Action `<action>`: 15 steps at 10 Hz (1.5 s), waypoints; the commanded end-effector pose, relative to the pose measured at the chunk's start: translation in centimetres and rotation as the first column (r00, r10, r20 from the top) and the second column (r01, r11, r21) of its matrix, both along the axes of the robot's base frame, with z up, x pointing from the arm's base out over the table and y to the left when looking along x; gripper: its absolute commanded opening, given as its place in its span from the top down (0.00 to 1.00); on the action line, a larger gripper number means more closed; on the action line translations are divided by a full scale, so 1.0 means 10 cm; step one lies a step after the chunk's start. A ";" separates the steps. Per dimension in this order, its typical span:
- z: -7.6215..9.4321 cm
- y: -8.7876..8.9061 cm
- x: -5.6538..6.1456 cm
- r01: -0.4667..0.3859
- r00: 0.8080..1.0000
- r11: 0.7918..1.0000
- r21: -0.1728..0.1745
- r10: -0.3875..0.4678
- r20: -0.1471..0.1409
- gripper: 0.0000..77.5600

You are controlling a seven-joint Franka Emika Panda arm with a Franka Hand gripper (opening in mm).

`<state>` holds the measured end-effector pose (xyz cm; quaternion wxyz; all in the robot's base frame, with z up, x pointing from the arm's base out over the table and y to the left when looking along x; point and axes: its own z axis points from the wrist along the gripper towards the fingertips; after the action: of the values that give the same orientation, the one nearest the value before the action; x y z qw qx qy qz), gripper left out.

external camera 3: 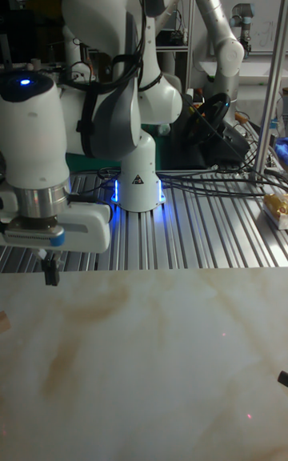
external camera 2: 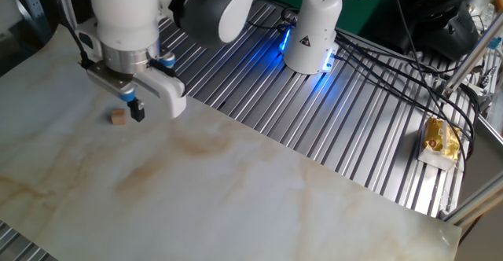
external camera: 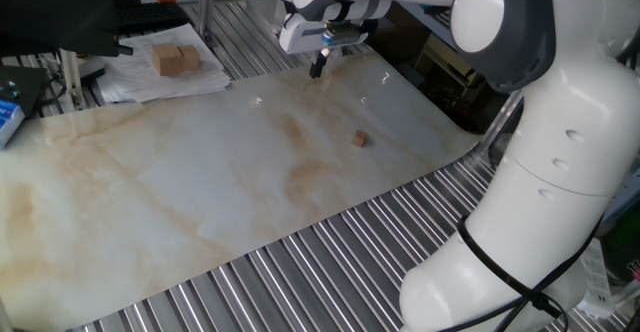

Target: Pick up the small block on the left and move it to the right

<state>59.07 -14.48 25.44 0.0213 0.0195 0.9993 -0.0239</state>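
**Table inventory: arm raised, small block lying free**

- Gripper (external camera 2: 136,110): hangs above the marbled board, fingers pointing down, nothing between them. In the other fixed view the dark fingertips (external camera 2: 137,113) read as one narrow mass with no gap, so the fingers appear drawn together; in one fixed view the gripper (external camera: 317,68) sits over the far edge of the board, clear of the surface. In the tall fixed view only a dark finger (external camera 3: 51,273) shows below the white hand body.
- Small block (external camera: 358,139): tiny light-brown cube resting on the board, apart from the gripper. In the other fixed view the small block (external camera 2: 118,117) lies just beside the fingertips in the picture, not touched. At the left edge of the tall fixed view a brown sliver may be the same cube; cannot tell.
- Marbled board (external camera: 200,182): pale sheet with brown streaks, laid over the ribbed metal table (external camera 2: 346,127).
- Two larger tan blocks (external camera: 176,59): side by side on papers, off the board.
- Yellow packet (external camera 2: 441,141): on the ribbed table, well apart from the board's cube.
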 end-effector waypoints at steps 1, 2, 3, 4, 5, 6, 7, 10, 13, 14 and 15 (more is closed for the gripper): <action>0.01 0.00 0.01 0.204 0.978 0.979 0.029 -0.203 -0.040 1.00; 0.01 0.00 0.01 0.222 0.975 0.974 0.039 -0.221 -0.031 1.00; 0.01 0.00 0.01 0.217 0.976 0.975 0.041 -0.216 -0.029 1.00; 0.01 0.00 0.01 0.212 0.977 0.976 0.037 -0.211 -0.031 1.00; 0.01 0.00 0.01 0.217 0.976 0.976 0.032 -0.216 -0.032 1.00; 0.01 0.00 0.01 0.219 0.975 0.975 0.033 -0.218 -0.033 1.00; 0.01 0.00 0.01 0.225 0.974 0.974 0.032 -0.224 -0.031 1.00; 0.03 -0.01 0.00 0.219 0.976 0.975 0.023 -0.219 -0.021 1.00; -0.01 -0.04 0.02 0.160 0.987 0.987 -0.019 -0.160 -0.011 1.00; -0.05 -0.07 -0.01 0.155 0.988 0.988 -0.009 -0.155 -0.007 1.00; -0.06 -0.09 -0.03 0.157 0.988 0.988 -0.002 -0.157 0.001 1.00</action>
<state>58.96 -14.95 24.95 0.0127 0.0995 0.9946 -0.0253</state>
